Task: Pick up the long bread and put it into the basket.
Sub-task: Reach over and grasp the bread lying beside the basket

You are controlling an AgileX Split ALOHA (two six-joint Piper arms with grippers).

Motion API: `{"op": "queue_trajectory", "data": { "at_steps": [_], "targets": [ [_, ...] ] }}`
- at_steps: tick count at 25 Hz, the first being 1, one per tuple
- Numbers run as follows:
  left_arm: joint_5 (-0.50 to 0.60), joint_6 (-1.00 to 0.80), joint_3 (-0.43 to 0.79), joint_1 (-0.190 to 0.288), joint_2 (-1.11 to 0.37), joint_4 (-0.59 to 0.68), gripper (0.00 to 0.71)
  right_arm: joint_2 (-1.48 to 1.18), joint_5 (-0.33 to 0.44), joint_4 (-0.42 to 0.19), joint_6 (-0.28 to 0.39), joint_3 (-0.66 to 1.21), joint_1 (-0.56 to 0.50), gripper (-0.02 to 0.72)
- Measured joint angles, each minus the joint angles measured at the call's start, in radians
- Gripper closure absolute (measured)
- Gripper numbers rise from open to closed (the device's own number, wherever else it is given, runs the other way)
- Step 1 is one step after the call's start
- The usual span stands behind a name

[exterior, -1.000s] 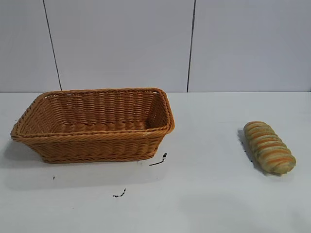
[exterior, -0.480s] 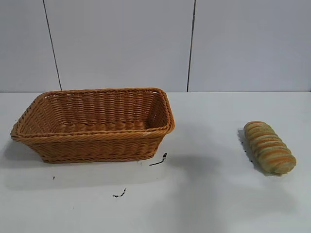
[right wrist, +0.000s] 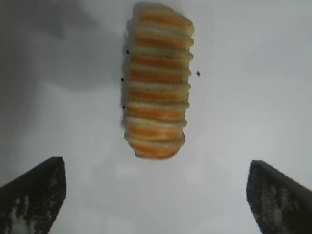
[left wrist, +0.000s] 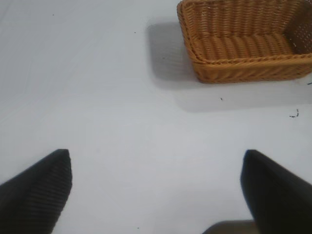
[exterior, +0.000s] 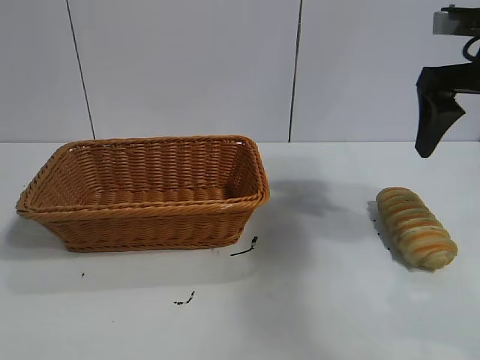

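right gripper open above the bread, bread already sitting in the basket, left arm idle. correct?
Not quite. The long bread is not in the basket; the exterior view shows it lying on the table, well off to the basket's right. The rest holds: right gripper open above the bread, left gripper open and idle over bare table.

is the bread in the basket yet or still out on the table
Out. The bread lies on the table, apart from the basket.
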Motion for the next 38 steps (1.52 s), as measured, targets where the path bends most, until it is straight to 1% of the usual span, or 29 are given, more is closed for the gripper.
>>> {"op": "queue_trajectory", "data": {
  "at_steps": [6, 14, 18, 20, 22, 25, 26, 28, 33, 38],
  "targets": [
    [0.0, 0.0, 0.0, 0.0, 0.0, 0.0, 0.017, 0.06, -0.046, 0.0, -0.003, -0.002, 0.0, 0.013],
    [0.0, 0.0, 0.0, 0.0, 0.0, 0.0, 0.017, 0.069, -0.052, -0.002, -0.004, -0.002, 0.006, 0.013],
    [0.0, 0.0, 0.0, 0.0, 0.0, 0.0, 0.017, 0.069, -0.064, -0.019, -0.003, -0.002, 0.043, 0.013],
    [0.0, 0.0, 0.0, 0.0, 0.0, 0.0, 0.017, 0.069, -0.072, -0.019, 0.006, -0.002, 0.052, 0.013],
    [0.0, 0.0, 0.0, 0.0, 0.0, 0.0, 0.017, 0.069, -0.08, -0.039, 0.01, -0.002, 0.052, 0.013],
    [0.0, 0.0, 0.0, 0.0, 0.0, 0.0, 0.017, 0.076, -0.093, -0.071, 0.039, -0.002, 0.051, 0.013],
    [0.0, 0.0, 0.0, 0.0, 0.0, 0.0, 0.017, 0.082, -0.094, -0.076, 0.039, -0.002, 0.051, 0.013],
    [0.0, 0.0, 0.0, 0.0, 0.0, 0.0, 0.017, 0.097, -0.098, -0.079, 0.051, -0.002, 0.051, 0.013],
    [0.0, 0.0, 0.0, 0.0, 0.0, 0.0, 0.017, 0.14, -0.145, -0.079, 0.058, -0.002, 0.051, 0.013],
    [0.0, 0.0, 0.0, 0.0, 0.0, 0.0, 0.017, 0.179, -0.173, -0.079, 0.068, -0.003, 0.051, 0.013]
  ]
}}
